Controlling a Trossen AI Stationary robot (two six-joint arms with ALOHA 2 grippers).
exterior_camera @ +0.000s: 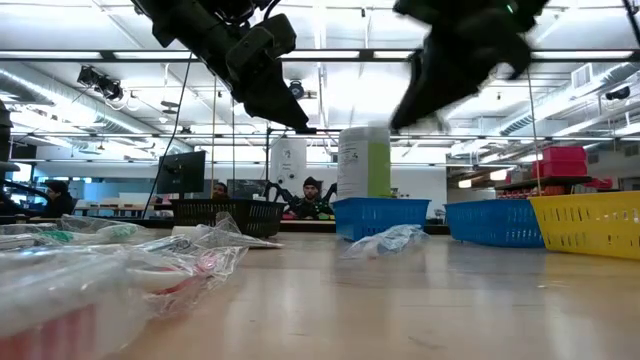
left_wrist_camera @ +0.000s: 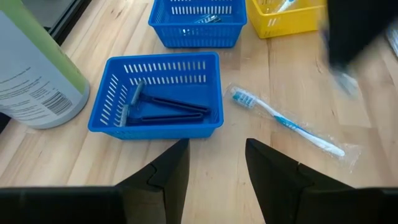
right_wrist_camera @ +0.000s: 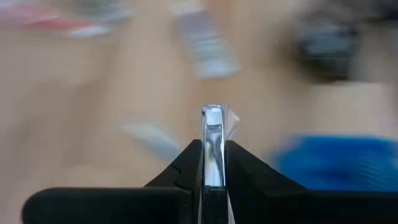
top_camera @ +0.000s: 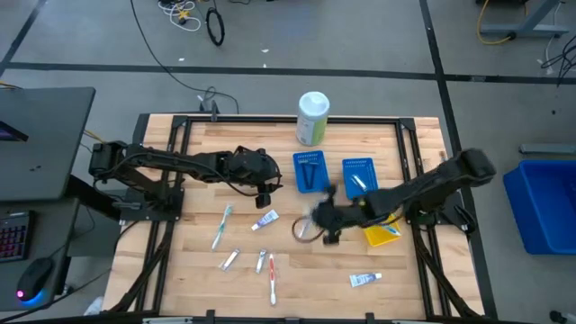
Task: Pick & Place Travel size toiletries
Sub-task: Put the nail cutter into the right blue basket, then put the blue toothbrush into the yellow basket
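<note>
– How do the two arms look from above?

– Both are dark, almost black. The left arm [top_camera: 171, 164] is made of long thin segments with thicker round joints, and its base is a blocky black part at the table's edge. The right arm [top_camera: 432, 184] has the same build, with a rounded joint at its outer end.

– And the fingers?

– On the left gripper [left_wrist_camera: 216, 177] the fingers [left_wrist_camera: 168, 177] are matte black, wide at the root and narrower at the tip, with angular edges. On the right gripper [right_wrist_camera: 212, 165] they are also black and wedge-shaped.
</note>
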